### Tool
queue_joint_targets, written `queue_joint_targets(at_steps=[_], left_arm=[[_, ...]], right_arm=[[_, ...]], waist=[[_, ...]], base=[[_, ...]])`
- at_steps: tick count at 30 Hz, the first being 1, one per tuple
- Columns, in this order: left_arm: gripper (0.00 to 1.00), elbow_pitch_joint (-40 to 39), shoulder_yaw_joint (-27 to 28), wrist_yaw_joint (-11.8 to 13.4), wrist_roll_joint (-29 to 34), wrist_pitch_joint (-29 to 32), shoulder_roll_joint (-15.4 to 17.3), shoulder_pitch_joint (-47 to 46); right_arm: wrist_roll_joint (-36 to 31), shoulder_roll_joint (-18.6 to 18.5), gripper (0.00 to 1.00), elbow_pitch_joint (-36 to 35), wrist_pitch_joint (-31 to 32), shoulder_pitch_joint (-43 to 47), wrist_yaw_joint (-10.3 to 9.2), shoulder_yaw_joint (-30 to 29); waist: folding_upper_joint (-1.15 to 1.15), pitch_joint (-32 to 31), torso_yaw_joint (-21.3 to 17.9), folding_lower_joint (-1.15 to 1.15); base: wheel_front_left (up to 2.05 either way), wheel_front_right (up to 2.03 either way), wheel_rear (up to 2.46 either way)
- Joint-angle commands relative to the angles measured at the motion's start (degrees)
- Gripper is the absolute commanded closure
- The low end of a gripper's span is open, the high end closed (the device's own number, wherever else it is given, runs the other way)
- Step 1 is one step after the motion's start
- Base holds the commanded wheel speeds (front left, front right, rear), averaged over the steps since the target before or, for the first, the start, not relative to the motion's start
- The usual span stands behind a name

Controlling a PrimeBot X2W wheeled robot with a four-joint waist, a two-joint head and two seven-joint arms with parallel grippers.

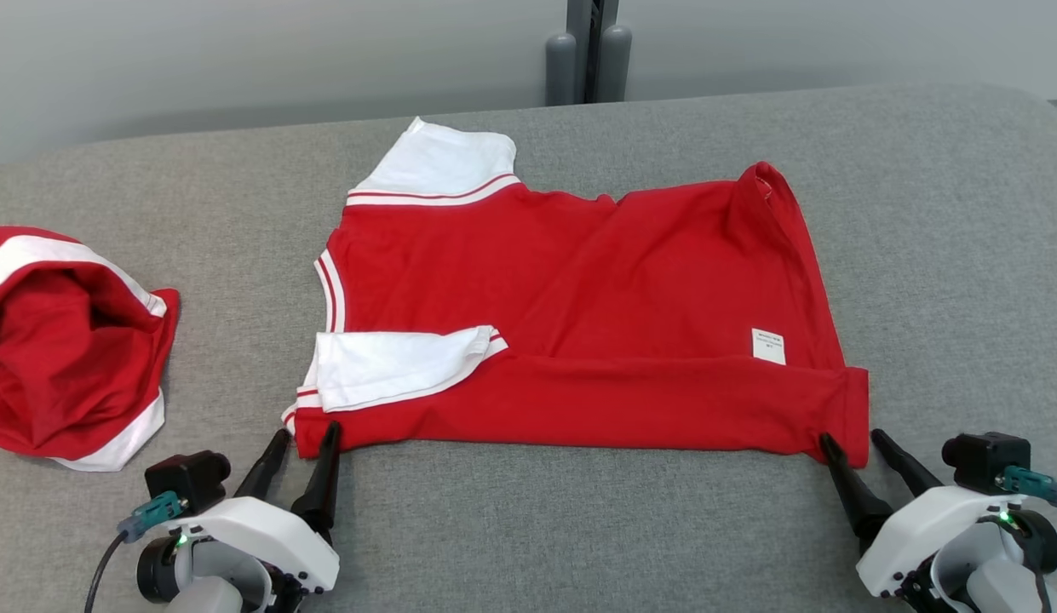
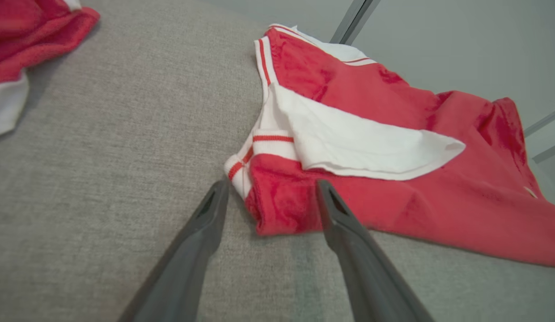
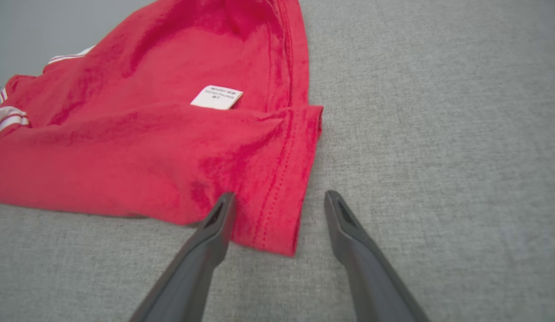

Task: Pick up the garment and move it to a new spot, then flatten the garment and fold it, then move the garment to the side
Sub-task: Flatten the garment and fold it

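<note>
The garment (image 1: 596,289) is a red shirt with white sleeves, spread flat across the grey surface with its near long edge folded over. A white sleeve (image 1: 392,362) lies on that fold; a small white label (image 1: 767,346) shows near the right hem. My left gripper (image 1: 305,434) stands open at the near left corner (image 2: 277,201), its fingers astride that corner. Open too, my right gripper (image 1: 852,438) sits at the near right corner (image 3: 277,219), which lies between its fingers. Neither holds the cloth.
A second red and white garment (image 1: 64,349) lies crumpled at the far left of the grey padded surface (image 1: 579,528). A grey wall and a dark post (image 1: 589,51) stand behind the far edge.
</note>
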Motion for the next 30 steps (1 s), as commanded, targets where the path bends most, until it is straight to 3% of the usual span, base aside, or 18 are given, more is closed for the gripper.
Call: queue_joint_targets(at_steps=[1, 2, 3, 4, 5, 6, 13, 21, 30], left_arm=[[0.00, 0.74, -0.34, -0.03, 0.72, 0.10, 0.11, -1.22], [0.00, 1.63, -0.73, 0.04, 0.91, 0.27, -0.06, -1.57], [0.07, 2.43, -0.80, -0.13, 0.83, 0.41, -0.38, -1.98], [0.73, 3.37, -0.81, -0.30, 0.55, 0.48, -0.67, -2.35], [1.00, 4.28, -1.02, -0.51, 0.62, 0.50, -0.76, -2.72], [1.00, 5.24, -1.25, -0.68, 0.67, 0.43, -1.03, -2.96], [1.00, 7.83, -0.44, -2.10, -0.50, -0.76, -2.10, -1.92], [1.00, 2.78, 1.32, -2.97, -1.27, -1.38, -2.05, 4.98], [1.00, -6.22, 1.50, -0.20, -0.44, -1.41, -2.74, 14.80]], right_arm=[[-0.35, 0.07, 0.00, 0.44, -0.12, -0.75, 0.02, -0.09], [-0.34, 0.44, 0.00, 0.92, -0.02, -1.07, 0.02, 0.04], [-0.38, 0.78, 0.00, 1.52, 0.41, -1.25, 0.02, 0.24], [-0.22, 1.15, 0.29, 2.01, 0.56, -1.36, 0.02, 0.35], [-0.21, 1.39, 0.86, 2.43, 0.69, -1.52, 0.02, 0.65], [-0.16, 1.75, 1.00, 2.63, 0.44, -1.65, 0.02, 0.96], [1.13, 1.43, 1.00, 2.62, -1.64, -0.58, 0.02, 1.30], [3.08, -1.39, 1.00, -0.52, -2.30, 4.51, 0.01, -0.01], [2.16, -4.32, 1.00, -6.27, 0.36, 12.63, 0.01, -3.81]], waist=[[0.00, 0.31, -0.17, 0.00], [0.00, 0.43, -0.22, 0.00], [0.00, 0.54, -0.20, 0.00], [0.00, 0.57, -0.14, 0.00], [0.00, 0.54, -0.05, 0.00], [0.00, 0.37, 0.04, 0.00], [0.00, -2.86, 0.65, 0.00], [0.00, -7.40, 1.33, 0.00], [0.00, -8.25, 2.34, 0.00]], base=[[0.00, 0.00, 0.00], [0.00, 0.00, 0.00], [0.00, 0.00, 0.00], [0.00, 0.00, 0.00], [0.00, 0.00, 0.00], [0.00, 0.00, 0.00], [0.00, 0.00, 0.00], [0.00, 0.00, 0.00], [0.00, 0.00, 0.00]])
